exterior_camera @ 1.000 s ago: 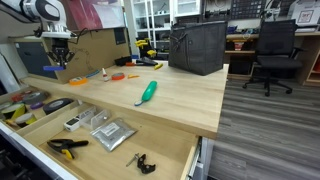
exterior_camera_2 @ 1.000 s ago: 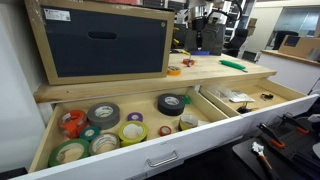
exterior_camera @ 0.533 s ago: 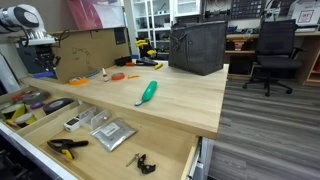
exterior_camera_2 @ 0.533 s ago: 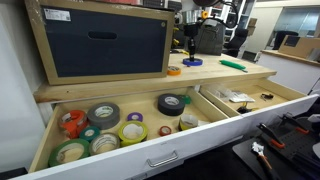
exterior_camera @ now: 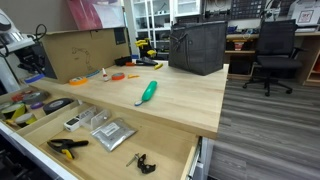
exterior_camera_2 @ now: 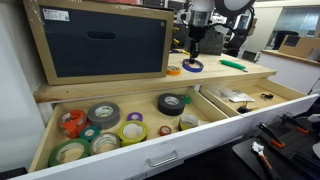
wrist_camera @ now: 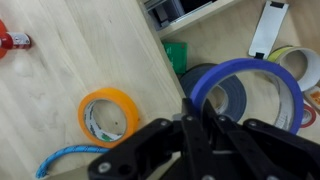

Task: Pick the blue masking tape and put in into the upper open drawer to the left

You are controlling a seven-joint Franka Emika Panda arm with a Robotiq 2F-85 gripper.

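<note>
My gripper (wrist_camera: 196,118) is shut on the edge of the blue masking tape (wrist_camera: 245,64), a thin blue ring hanging from the fingertips. In the wrist view the ring hangs just past the table edge, above tape rolls in the upper open drawer. In both exterior views the gripper (exterior_camera: 33,70) (exterior_camera_2: 194,55) holds the tape (exterior_camera: 36,77) (exterior_camera_2: 192,67) well above the tabletop's edge, on the drawer side. The upper open drawer (exterior_camera_2: 150,150) (exterior_camera: 40,115) is pulled out and holds several tape rolls.
An orange tape roll (wrist_camera: 110,115) (exterior_camera_2: 174,71) lies on the table beside the gripper. A green-handled tool (exterior_camera: 147,92), a flat orange tool (exterior_camera: 118,76) and a black bin (exterior_camera: 197,45) are on the tabletop. The open drawer (exterior_camera: 110,135) also holds silver packets and a clamp.
The gripper has carried the blue tape across the tabletop to its drawer-side edge and a little lower. Nothing else has moved.
</note>
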